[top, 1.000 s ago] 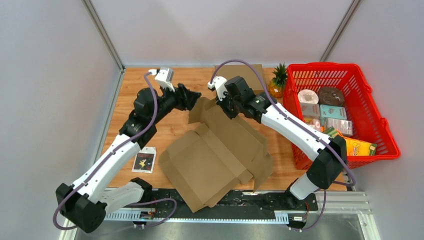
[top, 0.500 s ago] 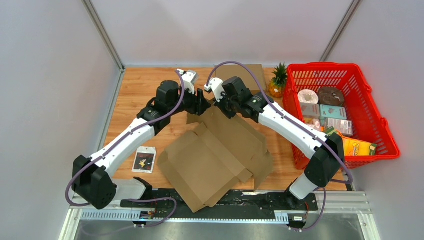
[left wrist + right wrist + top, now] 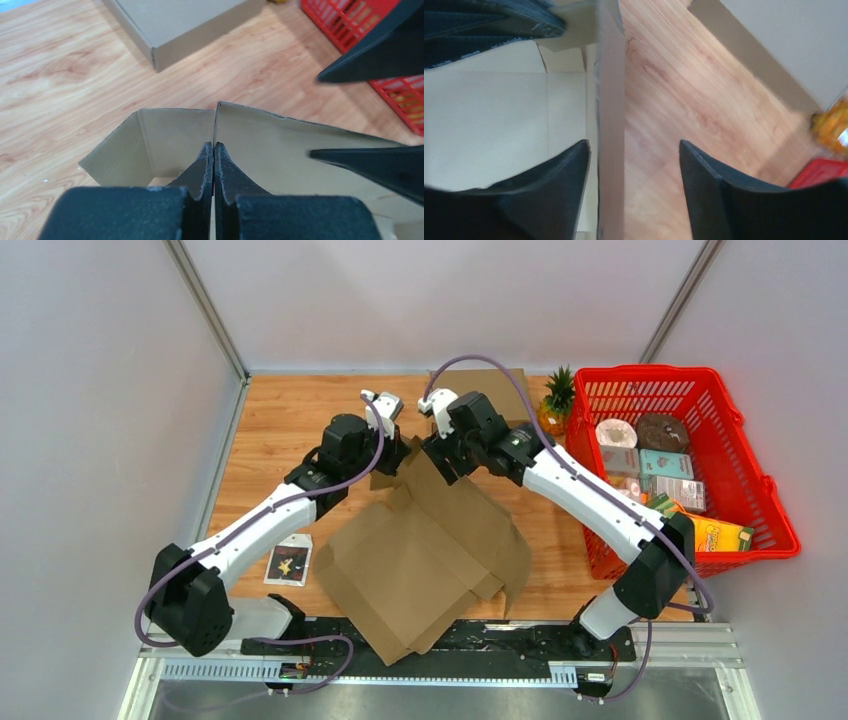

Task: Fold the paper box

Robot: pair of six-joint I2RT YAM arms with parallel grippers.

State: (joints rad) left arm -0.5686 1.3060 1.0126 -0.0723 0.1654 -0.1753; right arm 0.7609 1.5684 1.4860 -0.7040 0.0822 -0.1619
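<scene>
The paper box (image 3: pixel 420 550) is a brown cardboard blank lying mid-table, its far wall lifted. My left gripper (image 3: pixel 402 453) pinches the top edge of that raised wall. In the left wrist view its gripper (image 3: pixel 214 146) is shut, with the thin card of the paper box (image 3: pixel 280 145) caught edge-on between the tips. My right gripper (image 3: pixel 436 453) hovers just to the right over the same wall. In the right wrist view that gripper (image 3: pixel 634 142) stands open astride the wall's edge (image 3: pixel 610 100), which lies close to the left finger.
A closed cardboard box (image 3: pixel 480 385) rests at the back of the table. A pineapple (image 3: pixel 556 400) sits beside a red basket (image 3: pixel 690 375) full of groceries at the right. A small black packet (image 3: pixel 289 560) lies at the left near the front edge.
My left gripper swung right to the raised wall and shut on it. My right gripper opened and let go of that wall. The box's right side drew in slightly.
</scene>
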